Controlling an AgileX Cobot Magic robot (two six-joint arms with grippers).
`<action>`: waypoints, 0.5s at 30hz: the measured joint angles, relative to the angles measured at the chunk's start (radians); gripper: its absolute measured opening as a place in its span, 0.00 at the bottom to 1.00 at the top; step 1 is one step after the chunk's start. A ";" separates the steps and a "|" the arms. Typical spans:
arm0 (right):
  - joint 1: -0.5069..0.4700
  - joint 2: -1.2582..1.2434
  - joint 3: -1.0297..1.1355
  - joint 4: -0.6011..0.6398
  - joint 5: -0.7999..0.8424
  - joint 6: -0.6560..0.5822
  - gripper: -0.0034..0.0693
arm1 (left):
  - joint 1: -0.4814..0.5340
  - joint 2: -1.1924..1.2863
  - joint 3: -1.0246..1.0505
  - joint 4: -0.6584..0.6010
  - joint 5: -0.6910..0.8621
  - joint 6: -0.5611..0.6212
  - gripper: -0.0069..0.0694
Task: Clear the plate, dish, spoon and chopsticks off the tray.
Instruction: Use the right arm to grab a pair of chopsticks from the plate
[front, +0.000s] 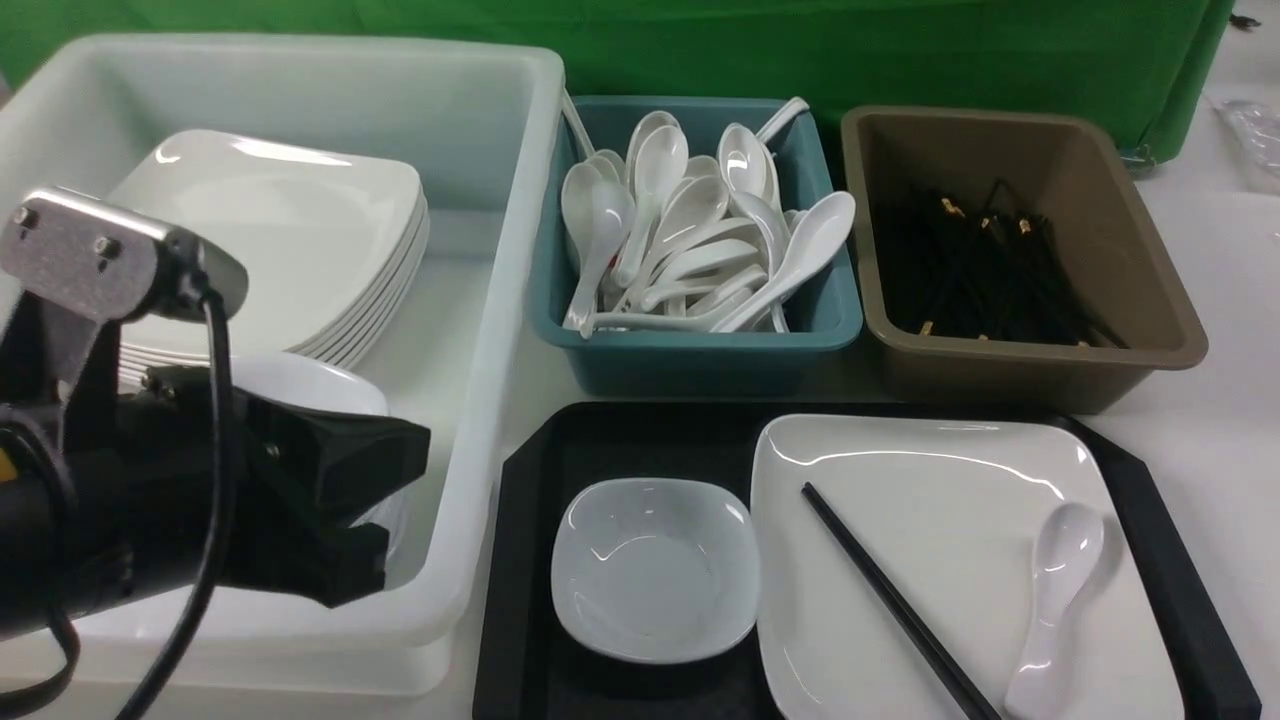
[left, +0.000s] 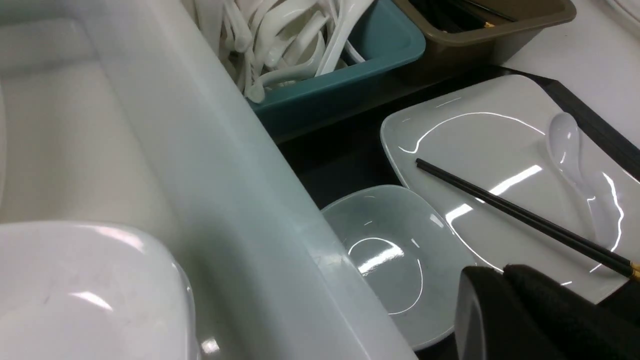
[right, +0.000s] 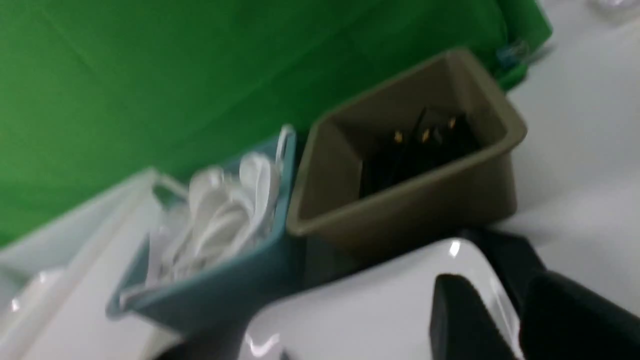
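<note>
Nearest, the tray (front: 520, 560) holds all four items: the dish (front: 655, 570) on its left, and beside it the plate (front: 940, 480) bearing the chopsticks (front: 885, 595) and the spoon (front: 1060, 590). The right pincer (right: 505, 295) hangs at the plate's rim, part open and empty. The left pincer (front: 385, 500), pressed together and empty, hovers over the white tub (front: 480, 300). Judgement: clearing is barely begun, and the chopsticks should go next to the brown bin (front: 1130, 270) beyond.

White spoon (front: 1055, 600), chopsticks (front: 900, 610) on plate (front: 930, 480); dish (front: 655, 570) beside; both on tray (front: 630, 440)
</note>
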 joint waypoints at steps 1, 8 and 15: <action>0.016 0.041 -0.044 0.001 0.059 -0.033 0.36 | -0.002 0.000 0.000 -0.011 0.002 0.020 0.11; 0.182 0.589 -0.481 0.002 0.525 -0.387 0.35 | -0.097 0.000 -0.057 -0.065 0.067 0.122 0.11; 0.349 1.127 -0.782 -0.017 0.760 -0.458 0.35 | -0.140 0.000 -0.100 -0.069 0.110 0.130 0.11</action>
